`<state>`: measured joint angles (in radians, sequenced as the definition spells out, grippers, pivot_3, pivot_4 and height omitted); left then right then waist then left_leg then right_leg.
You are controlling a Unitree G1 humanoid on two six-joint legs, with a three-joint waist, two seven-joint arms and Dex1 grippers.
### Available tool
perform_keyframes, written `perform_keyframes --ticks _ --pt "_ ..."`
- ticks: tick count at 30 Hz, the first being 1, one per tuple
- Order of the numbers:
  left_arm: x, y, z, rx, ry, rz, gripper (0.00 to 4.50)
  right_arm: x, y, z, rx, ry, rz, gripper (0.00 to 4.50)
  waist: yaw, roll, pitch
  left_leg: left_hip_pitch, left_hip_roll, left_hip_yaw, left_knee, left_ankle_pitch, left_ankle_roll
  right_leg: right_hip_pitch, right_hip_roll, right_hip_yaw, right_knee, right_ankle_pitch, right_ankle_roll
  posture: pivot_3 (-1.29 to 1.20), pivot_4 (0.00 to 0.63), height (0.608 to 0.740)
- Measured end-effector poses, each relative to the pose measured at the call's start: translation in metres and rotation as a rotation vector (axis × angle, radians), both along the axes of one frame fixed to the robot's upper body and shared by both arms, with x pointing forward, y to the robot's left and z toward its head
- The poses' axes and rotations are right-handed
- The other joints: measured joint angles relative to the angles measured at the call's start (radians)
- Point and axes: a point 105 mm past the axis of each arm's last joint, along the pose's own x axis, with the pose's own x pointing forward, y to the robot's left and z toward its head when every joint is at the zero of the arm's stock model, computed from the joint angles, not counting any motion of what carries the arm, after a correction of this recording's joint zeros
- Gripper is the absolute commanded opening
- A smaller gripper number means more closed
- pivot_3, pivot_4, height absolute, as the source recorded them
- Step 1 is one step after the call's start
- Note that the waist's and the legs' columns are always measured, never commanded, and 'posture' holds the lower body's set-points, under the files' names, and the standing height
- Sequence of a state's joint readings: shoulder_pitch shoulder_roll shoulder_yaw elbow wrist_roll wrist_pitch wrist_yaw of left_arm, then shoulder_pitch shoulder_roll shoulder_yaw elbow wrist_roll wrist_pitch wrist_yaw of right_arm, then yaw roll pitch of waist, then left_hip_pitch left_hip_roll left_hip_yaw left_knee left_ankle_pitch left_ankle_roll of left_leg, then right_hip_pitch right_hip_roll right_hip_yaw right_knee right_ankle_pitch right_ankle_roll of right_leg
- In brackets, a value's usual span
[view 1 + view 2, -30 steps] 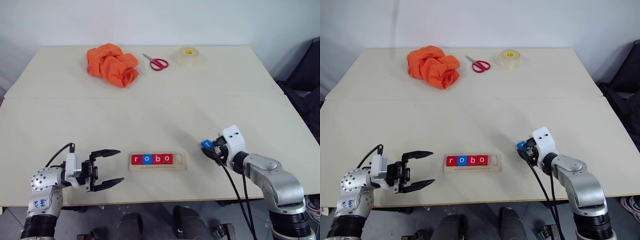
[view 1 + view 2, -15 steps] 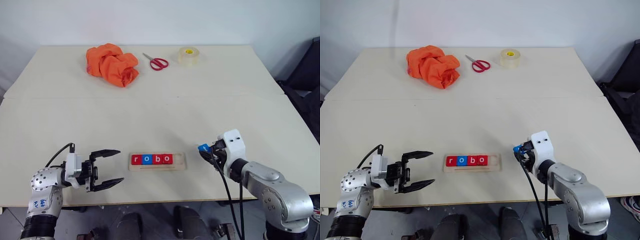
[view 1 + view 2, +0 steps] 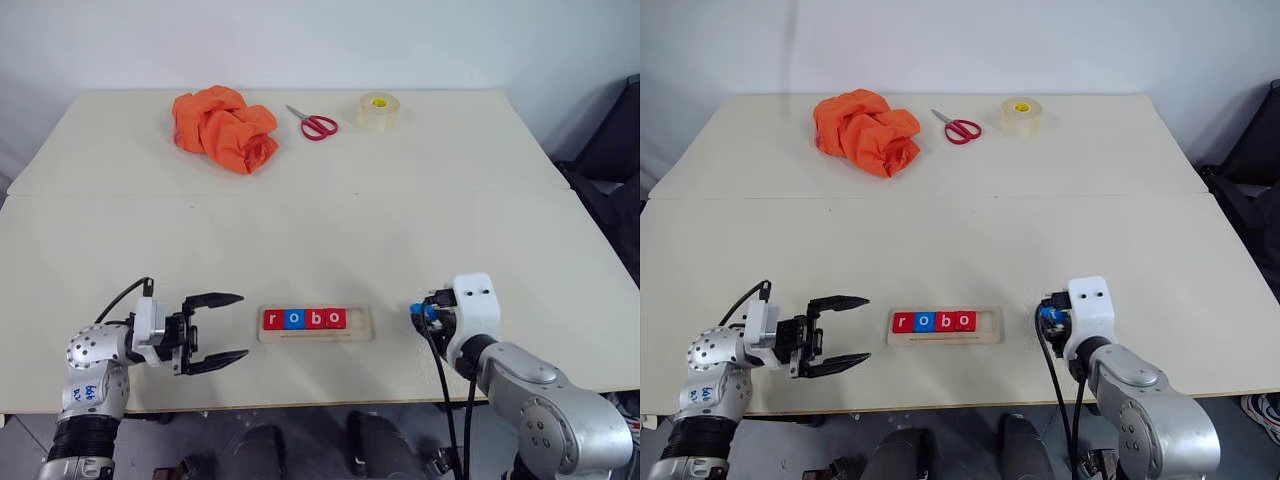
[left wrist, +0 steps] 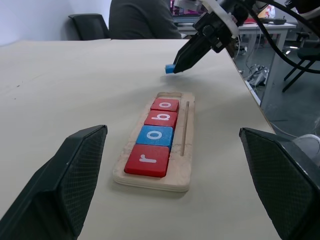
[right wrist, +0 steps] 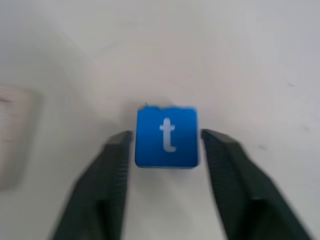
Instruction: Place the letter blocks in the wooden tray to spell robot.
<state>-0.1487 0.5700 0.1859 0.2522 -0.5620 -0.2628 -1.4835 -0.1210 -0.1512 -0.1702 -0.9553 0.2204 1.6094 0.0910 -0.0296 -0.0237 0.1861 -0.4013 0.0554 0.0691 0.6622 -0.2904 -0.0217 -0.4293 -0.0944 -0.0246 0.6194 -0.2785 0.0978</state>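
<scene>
L gripper [image 3: 215,330] sits at the near-left of the pale surface [image 3: 300,220], jaws spread wide w/ nothing between them, pointing across toward the long narrow pale wood tray [image 3: 315,324] just to its right.

Tray lies near the front edge, long axis running left–right. Four small flat square letter tiles are in it, touching in a row: red r [image 3: 272,319], blue o [image 3: 293,319], red b [image 3: 314,319], red o [image 3: 335,319]. The last slot, at the tray's R end [image 3: 360,320], is bare – that's where the t belongs, in my judgement.

R gripper [image 3: 424,316] is just right of that R end, apart from the tray. The blue t tile [image 5: 166,136] is between its jaws; in the R wrist view the jaws stand either side of it w/ thin slivers of gap, so whether they're pinching it or loose – can't tell. Tile looks close to or on the surface; can't tell which. Its t reads upright along the jaws' own line.

Key relation: empty slot lies to the left of the t tile, a short way off, and the R arm is much the nearer. The tile already has its t turned to match the r-o-b-o row's reading direction before going in.

Far side, well apart from all this: crumpled orange cloth [image 3: 224,128], red-handled scissors [image 3: 314,124], roll of clear tape [image 3: 377,111].
</scene>
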Motion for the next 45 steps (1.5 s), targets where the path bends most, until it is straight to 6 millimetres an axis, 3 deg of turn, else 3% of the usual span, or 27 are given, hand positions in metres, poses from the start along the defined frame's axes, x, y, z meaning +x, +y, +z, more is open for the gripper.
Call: perform_keyframes --ticks 4,11,17,27,33,38,41,45 --pt "0.0 0.0 0.0 0.003 0.001 -0.004 4.5 0.0 0.003 0.003 0.002 -0.011 0.02 4.48 0.0 0.0 0.0 0.0 0.0 0.0 0.0 0.0 0.0 0.0 0.0 0.0 0.0 0.0 0.0 0.0 0.15 0.74" --pt "0.002 -0.002 -0.001 0.008 0.002 -0.009 4.5 0.0 0.004 0.021 -0.102 -0.053 0.288 4.48 0.001 0.0 0.0 -0.001 0.0 -0.001 0.0 0.0 0.0 0.001 0.0 -0.001 -0.002 0.0 0.0 0.0 0.15 0.74" --pt "0.002 -0.003 -0.001 0.002 -0.004 -0.007 4.5 0.012 -0.014 0.033 -0.274 -0.023 0.592 4.48 0.002 0.0 0.0 -0.001 -0.001 -0.001 0.0 0.0 0.001 0.001 0.001 -0.001 -0.004 0.001 0.002 0.0 0.15 0.74" --pt "-0.009 -0.001 -0.012 -0.006 0.031 0.034 4.5 0.02 -0.032 0.017 -0.429 0.069 1.041 4.48 -0.002 0.0 0.0 -0.001 0.0 0.002 0.0 0.0 0.001 0.001 0.001 0.001 -0.005 0.002 0.005 0.0 0.15 0.74" --pt "-0.019 -0.001 -0.014 -0.005 0.033 0.069 4.5 0.047 -0.035 0.018 -0.509 0.054 1.143 4.48 0.001 0.0 0.0 -0.001 0.0 0.002 0.001 0.0 0.001 0.001 0.001 0.001 -0.005 0.002 0.005 0.0 0.15 0.74" --pt "-0.024 -0.002 -0.014 -0.005 0.03 0.088 4.5 0.054 -0.033 0.011 -0.537 0.077 1.216 4.48 0.002 0.001 0.001 -0.001 0.0 0.002 0.001 -0.001 0.0 0.001 0.0 0.0 -0.005 0.002 0.005 0.0 0.15 0.74" --pt "-0.027 -0.002 -0.014 -0.005 0.035 0.097 4.5 0.056 -0.031 0.011 -0.557 0.086 1.255 3.86 0.002 0.001 0.001 -0.001 0.0 0.002 0.001 -0.001 0.0 0.001 0.0 0.0 -0.004 0.002 0.005 0.0 0.15 0.74" --pt "-0.027 0.0 -0.014 -0.008 0.034 0.117 4.5 0.056 -0.026 0.009 -0.56 0.092 1.3 2.53 0.001 0.0 0.0 0.001 0.0 0.002 0.002 -0.001 0.0 0.002 -0.001 0.001 -0.003 0.003 0.004 0.0 0.15 0.74"
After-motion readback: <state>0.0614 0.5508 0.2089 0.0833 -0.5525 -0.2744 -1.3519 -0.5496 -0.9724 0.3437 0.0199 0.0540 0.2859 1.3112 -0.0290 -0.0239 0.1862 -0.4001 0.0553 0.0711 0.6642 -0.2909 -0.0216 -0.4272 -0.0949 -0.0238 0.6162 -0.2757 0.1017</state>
